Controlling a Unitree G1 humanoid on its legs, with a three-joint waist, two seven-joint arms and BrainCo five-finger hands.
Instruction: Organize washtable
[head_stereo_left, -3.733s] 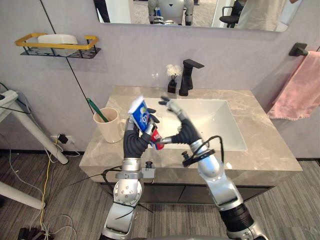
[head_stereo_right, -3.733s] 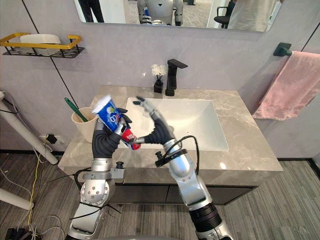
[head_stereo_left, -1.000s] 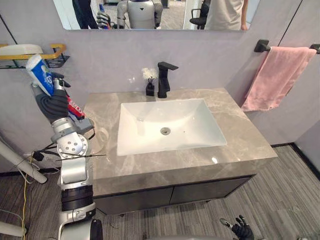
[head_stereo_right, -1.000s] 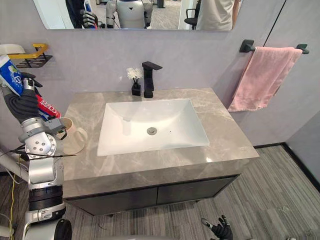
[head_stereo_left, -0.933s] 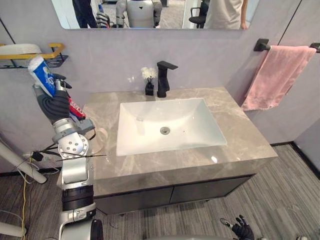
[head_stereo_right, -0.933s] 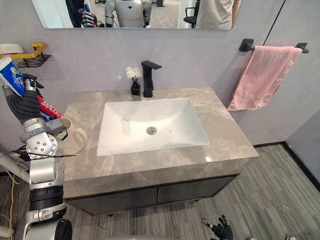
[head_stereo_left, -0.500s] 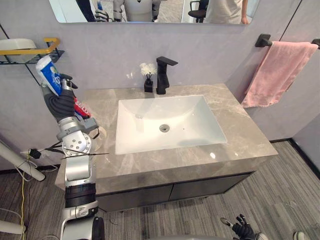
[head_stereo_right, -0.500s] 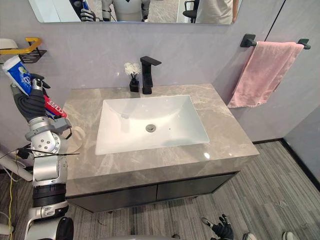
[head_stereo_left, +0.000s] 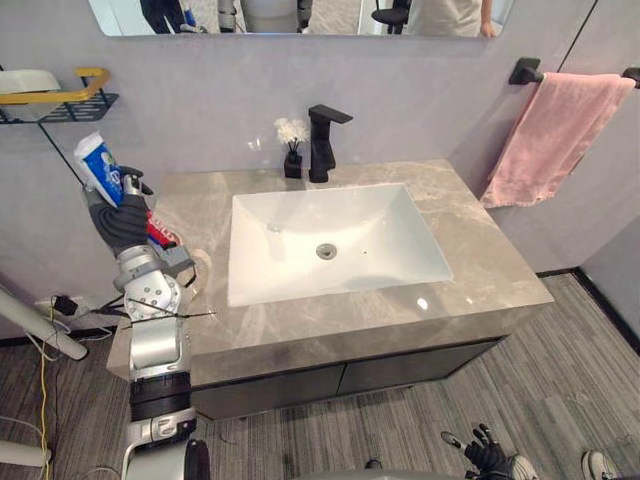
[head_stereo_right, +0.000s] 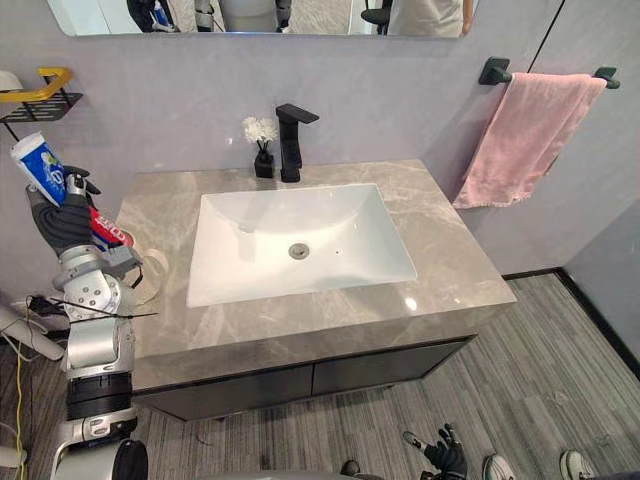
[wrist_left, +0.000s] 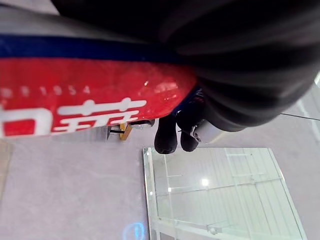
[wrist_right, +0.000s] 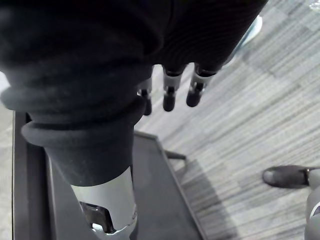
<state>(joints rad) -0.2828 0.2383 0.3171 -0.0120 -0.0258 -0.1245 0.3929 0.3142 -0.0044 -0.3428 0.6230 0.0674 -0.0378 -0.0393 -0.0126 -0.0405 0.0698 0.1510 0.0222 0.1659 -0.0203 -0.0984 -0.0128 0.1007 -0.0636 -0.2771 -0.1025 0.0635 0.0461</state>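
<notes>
- Left hand (head_stereo_left: 124, 214) was raised beside the left edge of the counter (head_stereo_left: 480, 250), fingers clenched round the toothpaste (head_stereo_left: 101, 166).
- Toothpaste was tilted: its blue-and-white crimped end pointed up toward the wall shelf (head_stereo_left: 60, 95), and its red end stuck out below the hand.
- Left wrist view: red side of the toothpaste lay against the palm, with dark fingertips (wrist_left: 165, 141) curled past it.
- Cup (head_stereo_right: 152, 272) stood on the counter's left end, mostly hidden behind the left arm; contents could not be told.
- Right hand (head_stereo_left: 483, 455) hung low near the floor in front of the cabinet (head_stereo_left: 400, 375), fingers straight and spread, holding nothing.
- Sink (head_stereo_left: 330, 225) was set in the middle of the counter, with the black faucet (head_stereo_left: 322, 140) at its back edge and a small vase (head_stereo_left: 292, 160) of white flowers just beside it.
- Pink towel (head_stereo_left: 545, 140) hung from the bar on the right wall.
- A person's shoe (head_stereo_left: 598, 465) was on the floor near the right hand.
</notes>
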